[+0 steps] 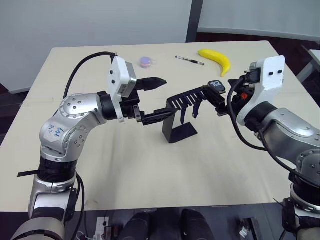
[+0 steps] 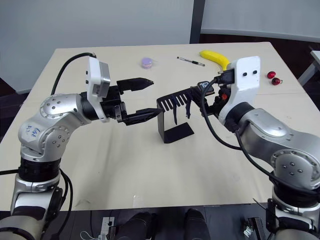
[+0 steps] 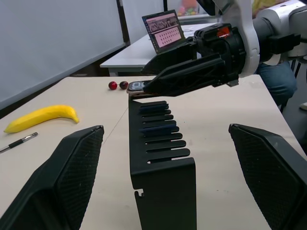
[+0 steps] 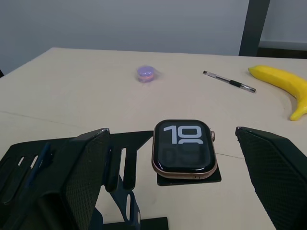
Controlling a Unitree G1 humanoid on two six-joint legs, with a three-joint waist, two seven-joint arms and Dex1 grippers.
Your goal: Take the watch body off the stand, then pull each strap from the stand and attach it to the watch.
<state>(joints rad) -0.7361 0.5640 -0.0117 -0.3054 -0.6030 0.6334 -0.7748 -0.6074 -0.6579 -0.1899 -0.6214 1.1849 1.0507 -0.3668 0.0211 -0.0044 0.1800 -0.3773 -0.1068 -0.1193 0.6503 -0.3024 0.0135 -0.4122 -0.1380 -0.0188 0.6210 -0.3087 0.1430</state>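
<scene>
The watch body (image 4: 183, 146) sits on the far end of the stand (image 1: 179, 116), on its small perch, not yet lifted. The right gripper (image 4: 172, 177) has its jaws spread wide to either side of the watch and grips nothing. The left gripper (image 3: 163, 182) is likewise wide open, straddling the near end of the stand's slotted top, empty-handed.

Risks, as judged: the stand is thin bent sheet metal on a flat foot; an off-centre pinch or sideways pull on the watch could tip or drag it unless the left gripper first steadies it. The watch's smooth glass face and rounded pale gold rim offer little purchase and may slip from the pads.

The straps (image 1: 190, 107), dark blue, narrow and flexible, hang through the stand's comb slots; jarring the stand could shake them loose.
</scene>
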